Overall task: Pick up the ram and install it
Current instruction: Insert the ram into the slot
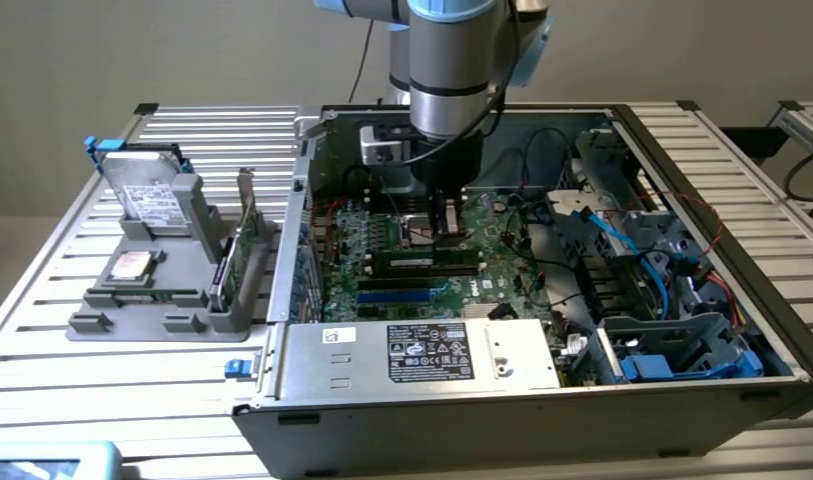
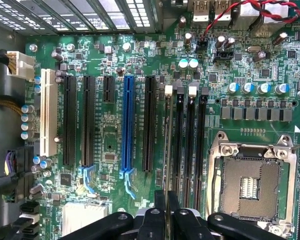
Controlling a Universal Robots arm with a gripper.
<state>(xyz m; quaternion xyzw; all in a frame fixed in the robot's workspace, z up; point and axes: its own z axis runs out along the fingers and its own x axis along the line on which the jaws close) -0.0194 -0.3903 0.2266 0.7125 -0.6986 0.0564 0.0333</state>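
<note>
- Gripper (image 1: pixel 444 232) is down inside the open computer case (image 1: pixel 700 395), over the motherboard (image 2: pixel 110 60) and just beyond the blue slot (image 1: pixel 399 296) as the exterior view sees it.
- Fingers (image 2: pixel 160 212) are drawn in narrow, pinching the ram (image 2: pixel 167 145) by its upper edge. In the wrist view the stick is edge-on, a thin line between the pads.
- The ram (image 1: pixel 426 262) runs parallel to the blue slot (image 2: pixel 127 125), between it and the empty CPU socket (image 2: pixel 250 182), in line with the nearest of the memory slots (image 2: pixel 190 145).
- Cannot tell whether the ram's lower edge is seated in that slot or just above it.
- The grey parts holder (image 1: pixel 159 300) sits outside the case, well to the exterior view's left of the blue slot, holding a hard drive (image 1: pixel 159 195) and a green expansion card (image 1: pixel 246 240).
</note>
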